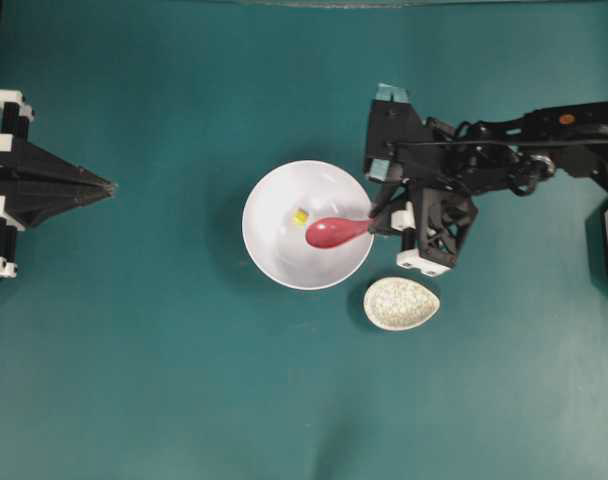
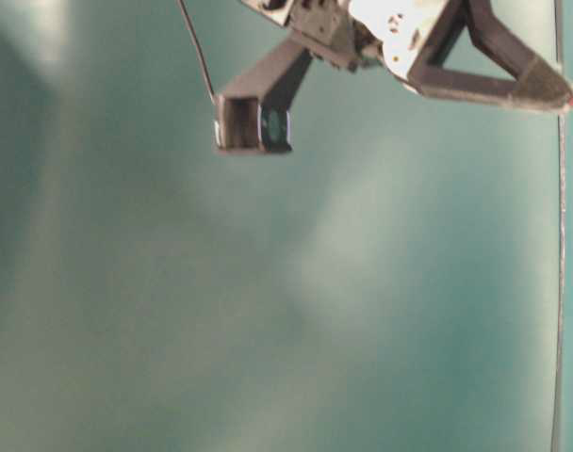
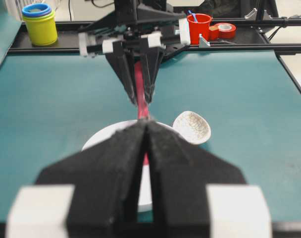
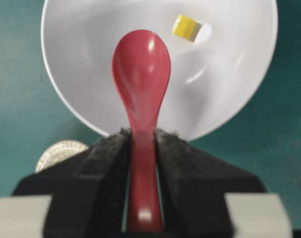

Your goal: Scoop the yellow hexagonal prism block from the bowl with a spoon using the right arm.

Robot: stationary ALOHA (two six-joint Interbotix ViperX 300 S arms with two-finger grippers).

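The right gripper (image 4: 141, 148) clamps the spoon (image 4: 140, 74) over the bowl (image 4: 229, 74); the block (image 4: 185, 27) lies just past the scoop, probably mid-bowl. Nudged sideways, it may skid off.

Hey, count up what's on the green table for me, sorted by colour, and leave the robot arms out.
White: 1, the bowl
Red-pink: 1, the spoon
Yellow: 1, the block
Speckled beige: 1, the spoon rest
Total: 4
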